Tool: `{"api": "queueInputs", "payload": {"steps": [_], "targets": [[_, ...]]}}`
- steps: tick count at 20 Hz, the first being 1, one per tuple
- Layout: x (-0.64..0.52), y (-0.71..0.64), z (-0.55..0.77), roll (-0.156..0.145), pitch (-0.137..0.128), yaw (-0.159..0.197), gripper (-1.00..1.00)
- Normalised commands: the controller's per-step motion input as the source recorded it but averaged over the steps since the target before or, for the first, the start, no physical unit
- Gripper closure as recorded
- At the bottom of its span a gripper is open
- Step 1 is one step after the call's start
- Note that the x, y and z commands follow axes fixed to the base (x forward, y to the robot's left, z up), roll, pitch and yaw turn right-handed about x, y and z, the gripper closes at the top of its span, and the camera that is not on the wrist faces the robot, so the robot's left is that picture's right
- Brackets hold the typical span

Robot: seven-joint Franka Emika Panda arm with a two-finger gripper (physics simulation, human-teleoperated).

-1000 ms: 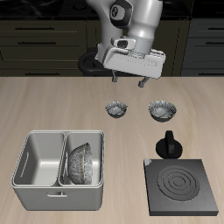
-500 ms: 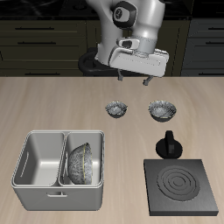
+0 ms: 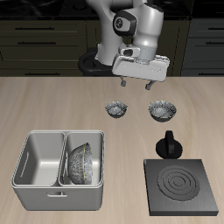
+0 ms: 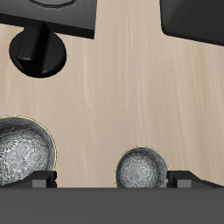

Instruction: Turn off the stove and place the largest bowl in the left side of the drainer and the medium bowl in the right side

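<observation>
My gripper (image 3: 136,85) hangs open and holds nothing, above the table and a little behind the two loose bowls. The medium bowl (image 3: 162,109) (image 4: 22,153) sits upright on the table behind the stove's knob (image 3: 168,145) (image 4: 37,51). The largest bowl (image 3: 81,162) leans tilted inside the drainer (image 3: 28,171), in the compartment nearer the stove (image 3: 182,188). The stove's burner rings look dark. In the wrist view my fingertips (image 4: 39,181) frame the table near both loose bowls.
The smallest bowl (image 3: 117,109) (image 4: 143,168) stands beside the medium bowl, about a bowl's width away. The drainer's other compartment holds nothing. Dark cabinets line the back behind the arm.
The gripper has come down and levelled out, moving slightly toward the medium bowl. The bowls, drainer and stove have not moved.
</observation>
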Motion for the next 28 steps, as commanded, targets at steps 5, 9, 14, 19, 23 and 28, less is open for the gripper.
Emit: {"api": "queueInputs", "payload": {"steps": [5,9,14,19,23,28], "targets": [[-0.12,0.2,-0.18,-0.001,-0.02,0.03,-1.0],[-0.04,0.27,-0.15,0.036,0.064,-0.078,-1.0],[0.03,0.22,-0.12,0.041,0.029,-0.023,-1.0],[0.15,0.18,-0.09,0.089,0.017,-0.004,-1.0],[0.2,0.01,-0.13,0.006,0.018,-0.054,-1.0],[0.01,0.0,-0.26,0.014,0.031,-0.041,-1.0]]}}
